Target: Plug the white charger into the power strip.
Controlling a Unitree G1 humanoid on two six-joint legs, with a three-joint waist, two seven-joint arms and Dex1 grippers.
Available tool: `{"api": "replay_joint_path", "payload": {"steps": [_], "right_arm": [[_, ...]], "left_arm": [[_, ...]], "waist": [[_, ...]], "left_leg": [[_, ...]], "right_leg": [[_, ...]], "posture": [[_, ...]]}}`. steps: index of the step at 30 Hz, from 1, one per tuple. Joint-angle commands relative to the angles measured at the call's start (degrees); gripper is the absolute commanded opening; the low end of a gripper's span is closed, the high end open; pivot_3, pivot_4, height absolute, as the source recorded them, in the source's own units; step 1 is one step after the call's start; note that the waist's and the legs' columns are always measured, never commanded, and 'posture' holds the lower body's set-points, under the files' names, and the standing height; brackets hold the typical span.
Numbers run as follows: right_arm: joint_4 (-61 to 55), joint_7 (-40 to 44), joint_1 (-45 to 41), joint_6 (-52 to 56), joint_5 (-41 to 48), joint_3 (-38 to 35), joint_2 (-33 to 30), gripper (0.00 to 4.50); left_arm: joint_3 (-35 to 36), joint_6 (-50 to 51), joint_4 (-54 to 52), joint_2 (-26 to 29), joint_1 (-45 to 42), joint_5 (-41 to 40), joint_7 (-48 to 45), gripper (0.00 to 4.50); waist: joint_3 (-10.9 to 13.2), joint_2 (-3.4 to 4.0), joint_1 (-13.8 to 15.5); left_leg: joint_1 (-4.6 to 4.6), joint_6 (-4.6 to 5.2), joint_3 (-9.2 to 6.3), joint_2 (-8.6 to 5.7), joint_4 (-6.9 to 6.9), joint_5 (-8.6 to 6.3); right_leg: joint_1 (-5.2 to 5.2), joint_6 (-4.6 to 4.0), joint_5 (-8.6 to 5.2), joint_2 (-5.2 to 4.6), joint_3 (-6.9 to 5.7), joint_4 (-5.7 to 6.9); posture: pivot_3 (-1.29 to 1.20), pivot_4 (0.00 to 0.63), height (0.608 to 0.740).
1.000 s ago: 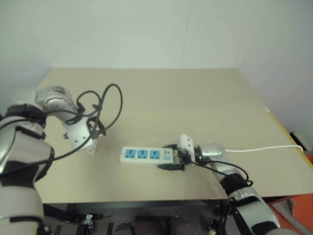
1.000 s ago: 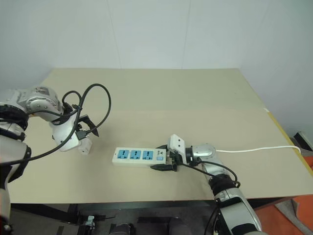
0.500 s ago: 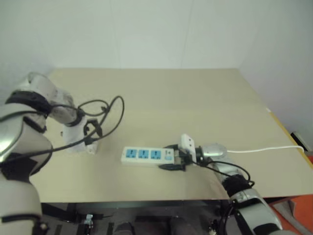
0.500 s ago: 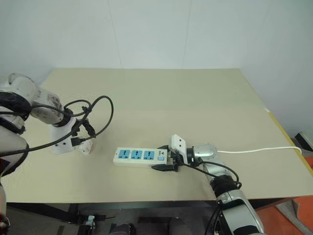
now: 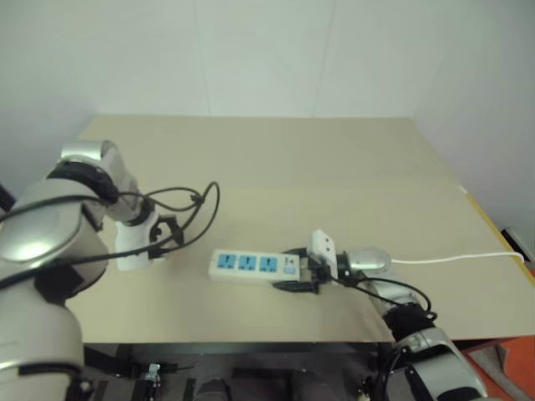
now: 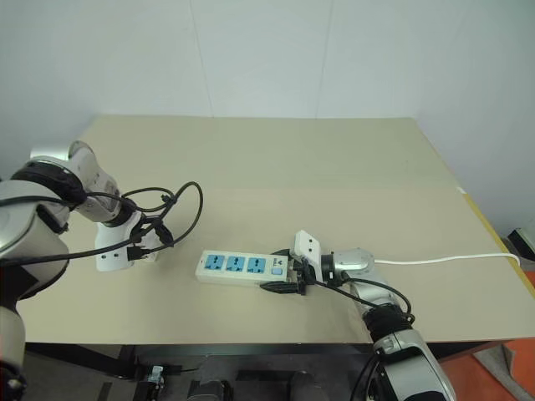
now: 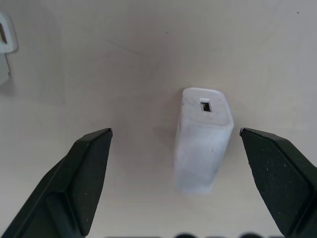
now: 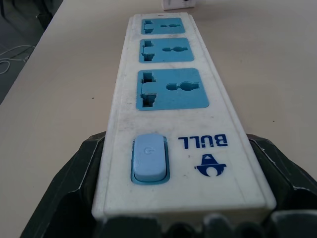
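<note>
While lying flat, one power strip (image 6: 238, 268), one white charger (image 7: 203, 139)

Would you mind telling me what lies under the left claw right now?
The white charger lies on the bare table between the open left claw's fingers, untouched. Its prongs are hidden.

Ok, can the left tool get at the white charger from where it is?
Probably yes. The left tool is open above the white charger, one finger on each side, and nothing else lies between them on the table.
</note>
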Motion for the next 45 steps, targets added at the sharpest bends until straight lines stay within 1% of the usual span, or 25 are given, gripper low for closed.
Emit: {"api": "replay_joint_path", "payload": {"steps": [1, 6, 9, 10, 16, 18, 19, 23, 26, 29, 32, 34, 36, 40, 42, 45], "right_arm": [[-2.7, -0.5, 0.7, 1.0, 0.4, -0.4, -0.5, 3.4], [-4.4, -1.3, 1.9, 2.2, 0.8, -0.5, -0.8, 3.4], [-5.2, -1.8, 2.4, 2.7, 0.9, -0.5, -1.0, 3.4], [-5.5, -2.0, 2.6, 2.8, 0.9, -0.6, -1.1, 3.4], [-5.8, -2.9, 3.0, 3.2, 0.9, -0.7, -1.3, 3.4], [-5.7, -3.3, 2.9, 3.2, 0.9, -0.6, -1.2, 3.4], [-5.6, -3.4, 2.9, 3.2, 1.0, -0.6, -1.2, 3.4], [-4.8, -3.8, 2.2, 2.9, 0.8, -0.7, -1.1, 3.4], [-4.4, -3.9, 1.9, 2.9, 0.8, -0.7, -1.0, 3.4], [-4.0, -3.8, 1.6, 2.7, 0.8, -0.7, -1.0, 3.4], [-3.5, -3.7, 1.4, 2.5, 0.8, -0.6, -0.8, 3.4], [-3.0, -3.7, 1.1, 2.2, 0.7, -0.5, -0.6, 3.4], [-2.6, -3.8, 0.9, 1.9, 0.6, -0.4, -0.3, 3.4], [-2.1, -4.0, 0.8, 1.4, 0.7, -0.5, 0.0, 3.4], [-1.8, -4.1, 0.7, 1.1, 0.7, -0.4, 0.1, 3.4], [-1.1, -4.2, 0.3, 0.8, 0.5, -0.5, 0.4, 3.4]], "left_arm": [[-2.3, 1.0, 1.2, -0.5, -1.1, 1.5, 3.5, 4.5], [-4.8, 1.6, 1.9, -1.6, -1.0, 2.6, 6.8, 4.5], [-6.2, 1.9, 2.2, -2.2, -0.8, 3.0, 8.5, 3.92], [-6.5, 1.9, 2.3, -2.4, -0.8, 3.0, 9.0, 3.7], [-8.4, 1.6, 3.1, -2.7, -0.5, 3.1, 10.3, 1.69], [-8.7, 1.2, 3.3, -2.7, -0.4, 2.9, 10.4, 1.08], [-8.9, 1.2, 3.3, -2.7, -0.3, 2.9, 10.6, 1.01], [-8.8, 1.1, 3.5, -2.3, -0.1, 2.2, 11.1, 1.01], [-5.5, 0.2, 4.7, -1.6, -0.1, -1.5, 9.9, 1.01], [-1.9, -0.4, 6.4, -0.4, -0.5, -5.5, 6.2, 1.01], [2.4, -0.1, 8.9, 0.9, -0.4, -10.3, -2.4, 1.01], [9.6, 4.7, 11.7, 1.5, 1.3, -18.3, -11.8, 1.01], [17.0, 11.8, 12.4, 1.8, 3.8, -26.0, -20.0, 1.01], [25.9, 25.0, 8.4, 2.4, 7.3, -33.8, -25.1, 1.01], [29.5, 28.7, 7.0, 2.4, 8.5, -37.3, -28.8, 1.01], [34.6, 34.8, 5.2, 1.7, 10.6, -42.0, -31.7, 1.01]], "waist": [[0.0, 0.0, 0.1], [0.0, -0.01, 0.1], [0.0, -0.01, 0.2], [0.0, -0.01, 0.2], [0.0, -0.02, 0.4], [0.0, -0.02, 0.4], [0.0, -0.02, 0.5], [0.0, -0.02, 0.5], [0.0, -0.02, 0.5], [0.0, -0.02, 0.5], [0.0, -0.02, 0.5], [0.0, -0.02, 0.4], [0.0, -0.02, 0.4], [0.0, -0.02, 0.3], [0.0, -0.02, 0.2], [0.0, -0.02, 0.1]], "left_leg": [[0.0, 0.0, 0.0, 0.0, 0.0, 0.0], [0.01, 0.0, 0.01, -0.01, 0.0, 0.0], [0.01, 0.0, 0.0, -0.01, 0.01, 0.0], [0.01, 0.0, 0.0, -0.01, 0.01, 0.0], [0.0, 0.0, 0.0, -0.03, 0.01, 0.0], [0.01, 0.0, 0.0, -0.03, 0.01, 0.0], [0.02, 0.0, 0.0, -0.03, 0.02, 0.0], [0.03, -0.01, 0.0, -0.03, 0.04, 0.0], [0.03, -0.01, 0.0, -0.03, 0.04, 0.0], [0.02, 0.0, -0.01, -0.03, 0.04, 0.0], [0.03, -0.01, 0.0, -0.03, 0.04, 0.0], [0.03, 0.0, 0.01, -0.04, 0.03, 0.0], [0.06, 0.0, 0.0, -0.04, 0.03, 0.0], [0.09, -0.01, -0.04, -0.03, 0.08, 0.01], [0.08, -0.01, -0.04, -0.03, 0.09, 0.01], [0.09, 0.0, -0.04, -0.03, 0.07, 0.01]], "right_leg": [[0.0, 0.0, 0.0, 0.0, 0.0, 0.0], [0.01, 0.01, 0.0, 0.0, 0.0, 0.01], [0.01, 0.01, 0.0, 0.0, 0.0, 0.02], [0.01, 0.01, 0.0, -0.01, 0.0, 0.01], [0.01, 0.01, 0.0, -0.02, 0.01, 0.01], [0.02, 0.01, 0.0, -0.02, 0.01, 0.02], [0.02, 0.01, 0.0, -0.02, 0.0, 0.02], [0.04, 0.02, 0.01, -0.02, 0.0, 0.04], [0.04, 0.03, 0.01, -0.02, 0.01, 0.04], [0.04, 0.02, 0.02, -0.02, 0.0, 0.02], [0.04, 0.02, 0.02, -0.02, 0.0, 0.03], [0.04, 0.02, 0.02, -0.02, 0.0, 0.03], [0.06, 0.02, 0.01, -0.02, -0.01, 0.05], [0.12, 0.02, 0.02, -0.02, -0.04, 0.06], [0.13, 0.02, 0.02, -0.02, -0.05, 0.07], [0.13, 0.0, 0.03, -0.02, -0.04, 0.05]], "posture": [[0.0, 0.15, 0.74], [0.0, 0.15, 0.74], [0.0, 0.15, 0.74], [0.0, 0.15, 0.74], [0.0, 0.15, 0.74], [0.0, 0.15, 0.74], [0.0, 0.15, 0.74], [0.0, 0.15, 0.74], [0.0, 0.15, 0.74], [0.0, 0.15, 0.74], [0.0, 0.15, 0.74], [0.0, 0.15, 0.74], [0.0, 0.15, 0.74], [0.0, 0.15, 0.74], [0.0, 0.15, 0.74], [0.0, 0.15, 0.74]]}}
